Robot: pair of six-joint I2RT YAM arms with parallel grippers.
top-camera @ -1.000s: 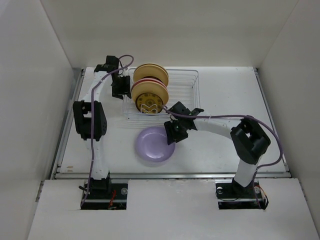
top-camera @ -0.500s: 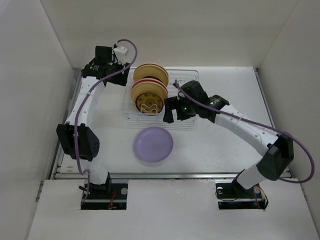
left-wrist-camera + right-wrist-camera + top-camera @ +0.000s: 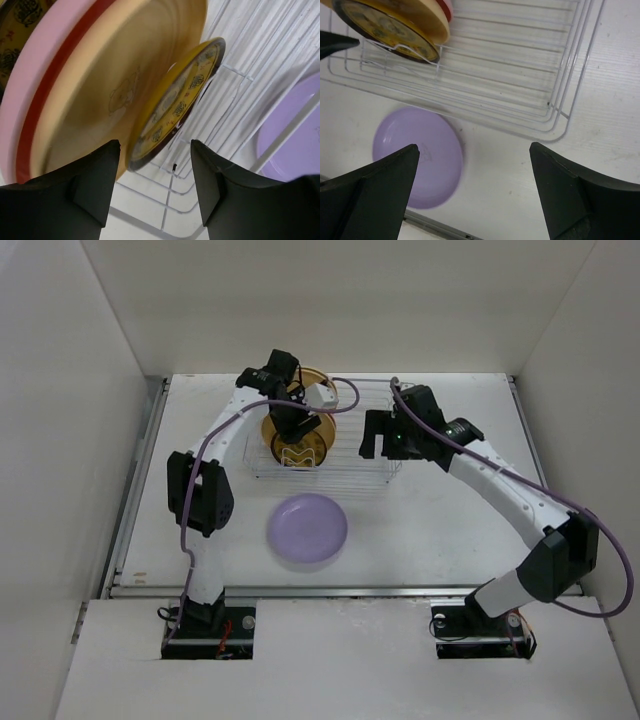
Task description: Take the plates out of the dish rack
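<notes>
While the lavender plate (image 3: 307,527) lies flat on the white table (image 3: 450,530) just in front of the dish rack (image 3: 362,455), in the same spot as half a second ago, both arms have shifted. The left arm, which reached past the rack's far left corner a moment ago, has swung in over the rack. The left gripper (image 3: 155,172) now hangs above the row of standing plates. Its two black fingers are spread apart, with the lower rim of the patterned yellow plate (image 3: 175,107) between them and not pinched. Whether either finger touches that rim is not clear. That plate stands on edge at the front of the row, at the rack's left end. A tan plate (image 3: 100,85) stands close behind it, and a pink plate (image 3: 27,75) with a red band comes next.

The right gripper (image 3: 475,192) has moved from the rack's front edge to its right end. Its fingers are spread wide and hold nothing. Below them are the rack's near right corner and bare table.
</notes>
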